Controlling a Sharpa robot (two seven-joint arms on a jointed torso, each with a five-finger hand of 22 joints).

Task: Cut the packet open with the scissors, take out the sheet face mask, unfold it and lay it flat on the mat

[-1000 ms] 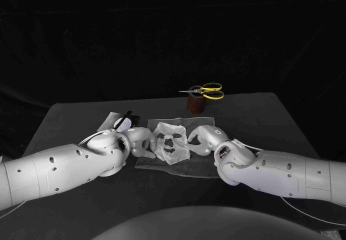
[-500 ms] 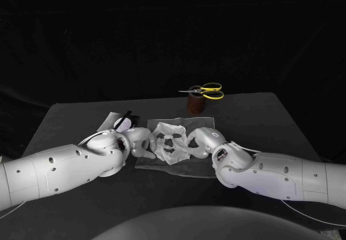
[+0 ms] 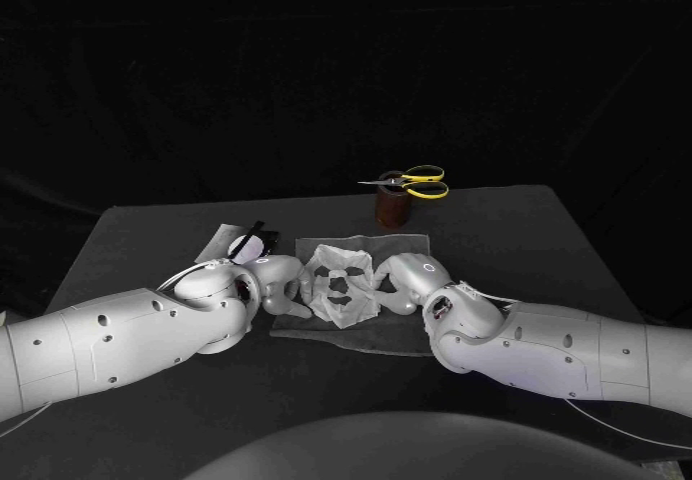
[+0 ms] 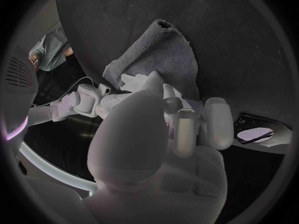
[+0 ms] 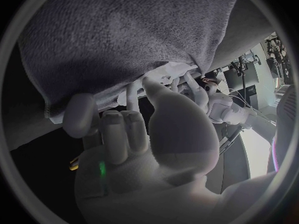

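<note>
The left robot hand (image 3: 274, 283) has its fingers curled down at the left edge of the mask (image 3: 342, 285), touching it. Whether they pinch the sheet or only press on it cannot be told. The right robot hand (image 3: 408, 277) sits the same way at the mask's right edge, fingertips against the sheet, and its grip is just as unclear. Between the two, the mask lies opened out on the grey mat (image 3: 361, 335), eye and mouth holes showing (a little wrinkled and skewed). The mat lies in the middle of the bench (image 3: 548, 240). The packet (image 3: 231, 240) lies just off the mat's far left corner, beside the left wrist. The scissors (image 3: 414, 182), yellow-handled, rest on top of a brown holder (image 3: 392, 210) at the bench's far edge, well apart from both hands.
</note>
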